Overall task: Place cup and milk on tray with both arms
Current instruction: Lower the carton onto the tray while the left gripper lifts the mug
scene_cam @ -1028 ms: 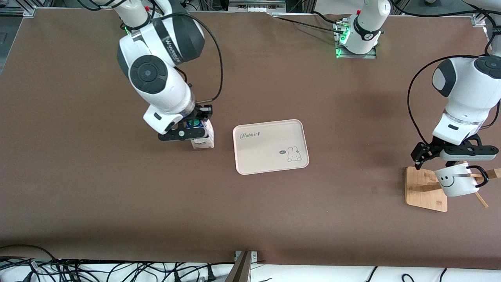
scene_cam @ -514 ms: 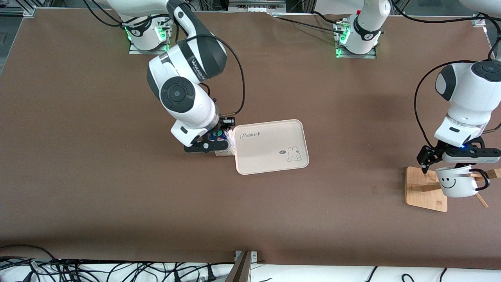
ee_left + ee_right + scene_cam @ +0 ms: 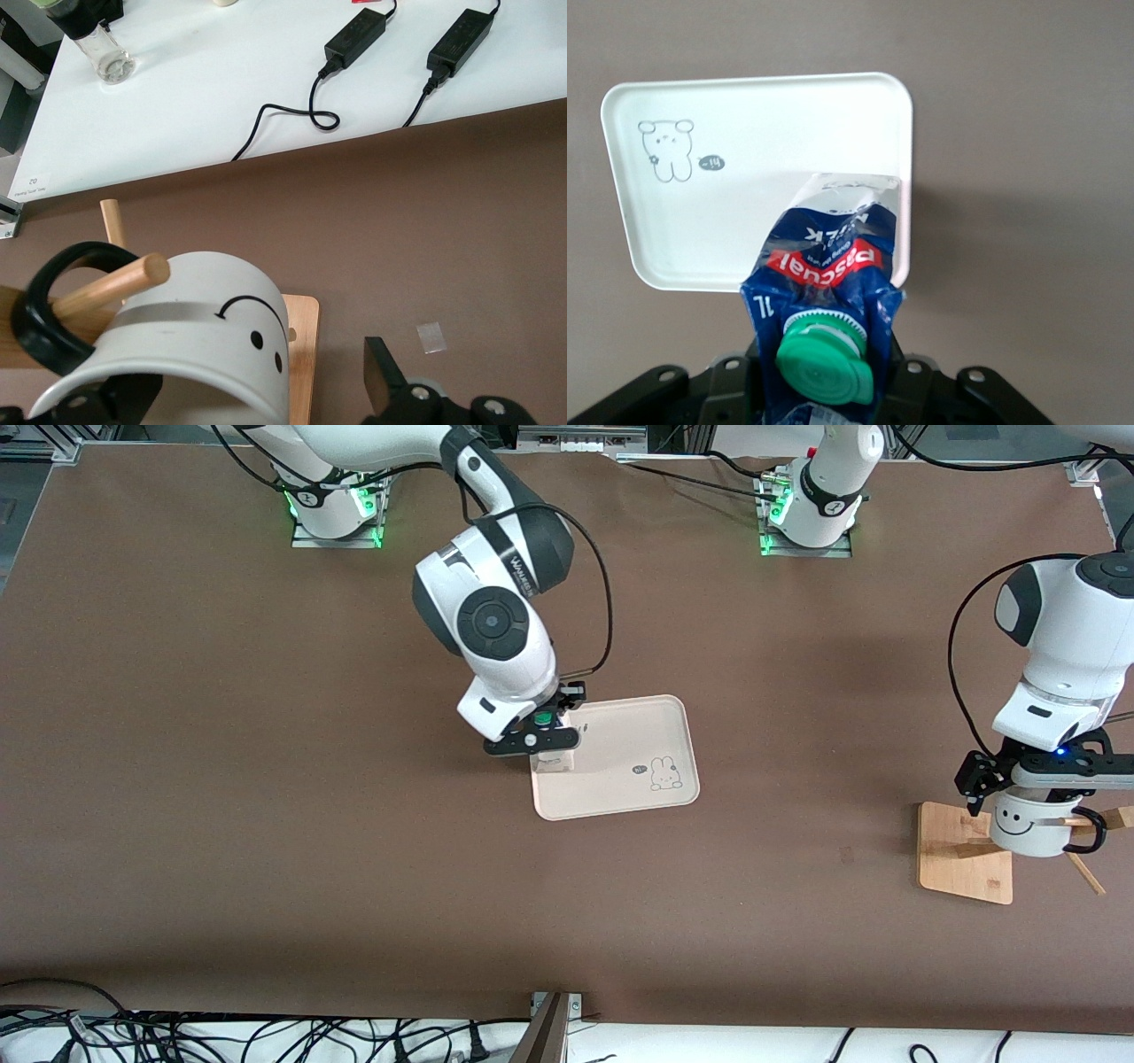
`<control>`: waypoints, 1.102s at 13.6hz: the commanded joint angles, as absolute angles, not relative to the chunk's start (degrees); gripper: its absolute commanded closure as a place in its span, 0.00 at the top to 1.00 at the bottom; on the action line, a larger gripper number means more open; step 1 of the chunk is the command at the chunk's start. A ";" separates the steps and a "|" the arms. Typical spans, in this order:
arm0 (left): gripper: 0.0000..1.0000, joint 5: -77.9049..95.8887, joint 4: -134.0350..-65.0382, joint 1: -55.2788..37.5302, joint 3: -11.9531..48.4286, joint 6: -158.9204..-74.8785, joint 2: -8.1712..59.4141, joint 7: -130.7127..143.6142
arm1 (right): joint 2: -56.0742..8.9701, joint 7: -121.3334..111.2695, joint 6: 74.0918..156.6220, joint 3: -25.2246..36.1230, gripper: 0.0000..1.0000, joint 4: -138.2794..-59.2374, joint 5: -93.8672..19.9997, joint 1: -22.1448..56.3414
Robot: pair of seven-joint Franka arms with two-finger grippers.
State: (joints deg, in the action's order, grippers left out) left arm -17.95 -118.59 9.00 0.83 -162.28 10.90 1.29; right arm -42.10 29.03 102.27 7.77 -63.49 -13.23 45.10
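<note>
While right hand pinches milk over tray, left hand spread around cup

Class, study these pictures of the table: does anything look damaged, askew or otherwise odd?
Only the milk: its sides look crumpled and pinched in where the right gripper holds it over the tray's edge toward the right arm's end. The cup hangs tilted on a wooden rack peg by its handle, under the left gripper. Nothing spilled.
</note>
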 commanded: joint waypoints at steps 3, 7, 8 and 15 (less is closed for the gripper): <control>0.82 -19.34 -120.85 9.58 0.97 -162.33 8.35 0.53 | -43.33 23.83 103.71 8.88 0.48 -61.26 -13.71 45.97; 0.39 -19.34 -121.29 9.93 0.97 -162.33 8.00 0.62 | -44.03 20.21 103.71 9.58 0.48 -61.26 -13.80 45.97; 0.35 -19.34 -121.29 9.93 0.97 -162.33 7.91 0.62 | -44.29 20.82 103.71 9.49 0.48 -61.26 -13.80 46.14; 0.00 -18.64 -121.20 9.05 1.32 -162.33 7.56 1.58 | -45.52 22.32 104.59 10.19 0.48 -61.43 -15.46 46.85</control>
